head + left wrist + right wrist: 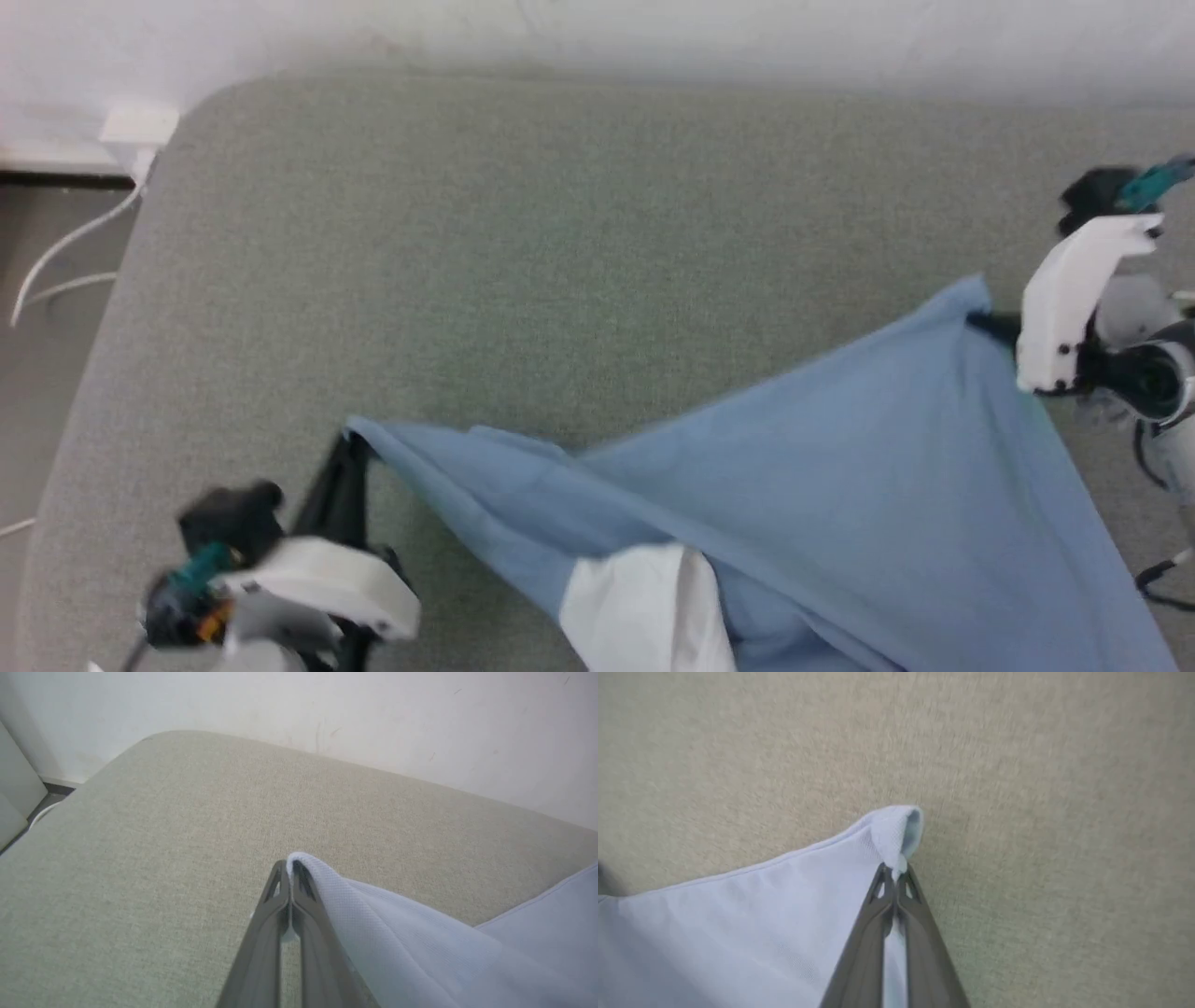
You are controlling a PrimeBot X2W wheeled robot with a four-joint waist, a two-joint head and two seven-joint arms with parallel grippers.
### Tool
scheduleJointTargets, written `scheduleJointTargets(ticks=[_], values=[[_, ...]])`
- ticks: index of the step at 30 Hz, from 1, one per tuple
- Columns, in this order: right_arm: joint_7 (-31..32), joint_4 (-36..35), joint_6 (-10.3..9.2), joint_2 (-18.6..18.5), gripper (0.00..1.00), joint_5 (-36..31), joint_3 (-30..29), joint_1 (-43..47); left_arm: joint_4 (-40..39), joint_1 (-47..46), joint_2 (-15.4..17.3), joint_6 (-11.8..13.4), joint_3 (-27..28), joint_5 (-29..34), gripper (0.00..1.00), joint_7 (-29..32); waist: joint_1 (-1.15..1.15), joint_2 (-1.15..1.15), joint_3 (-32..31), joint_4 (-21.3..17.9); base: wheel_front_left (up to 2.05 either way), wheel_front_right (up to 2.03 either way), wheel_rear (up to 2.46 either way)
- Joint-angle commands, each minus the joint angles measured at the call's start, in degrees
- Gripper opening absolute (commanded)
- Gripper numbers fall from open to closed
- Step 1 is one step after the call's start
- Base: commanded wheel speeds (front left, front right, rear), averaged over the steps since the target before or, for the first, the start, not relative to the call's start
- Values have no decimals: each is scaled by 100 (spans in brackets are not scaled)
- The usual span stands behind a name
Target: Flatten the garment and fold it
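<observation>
You have the garment [840,448] by two corners. The left gripper [353,448] is clamped tight on a blue corner near you at the left. The right gripper [990,322] is closed on another corner farther out at the right. In each wrist view a small tuft of cloth pokes past the closed fingertips, so both holds look thin.

The cloth stretches between them as a slanted edge over the table [560,233]. The rest, with a white section [644,607], falls in folds toward the bottom of the head view.

To flatten it well, draw the grippers apart only until the edge between them goes straight. Then bring both level and carry the cloth out over the bare table before lowering. Pull gently, because a hard tug could slip those small pinches. Lay the hanging part down first so it doesn't bunch beneath.
</observation>
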Motion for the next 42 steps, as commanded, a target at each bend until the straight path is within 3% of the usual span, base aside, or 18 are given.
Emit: scheduleJointTargets(ticks=[1,5,8,13,20,31,42], values=[[-243,-137,-4,-110,0,-21,-47,-18,-59,-252,154,-53,119,70,0,9,0,0,-392,-55,0,0,0],[-913,-376,-4,-279,0,-207,-62,-121,-8,-922,539,-266,385,71,0,215,0,0,-820,-237,0,0,0],[-1303,-453,-4,-349,0,-343,-87,-261,292,-1707,687,-568,389,93,0,486,0,0,-988,-327,0,0,0],[-2042,-479,-4,-319,0,-638,-121,-771,1400,-3259,577,-1069,246,192,0,843,0,0,-938,-532,0,0,0],[-3164,-153,-4,-219,0,-1155,-414,-1960,3308,-5572,337,-1583,122,660,0,619,0,0,-394,-744,0,0,0],[-4430,405,-4,-194,0,-1766,-651,-4031,4811,-8349,183,-1796,35,1327,0,-42,0,0,722,-872,0,0,0],[-4896,1197,-4,58,0,-1621,-138,-4628,5763,-8758,-164,-1997,74,1180,0,-305,0,0,1609,-794,0,0,0]])
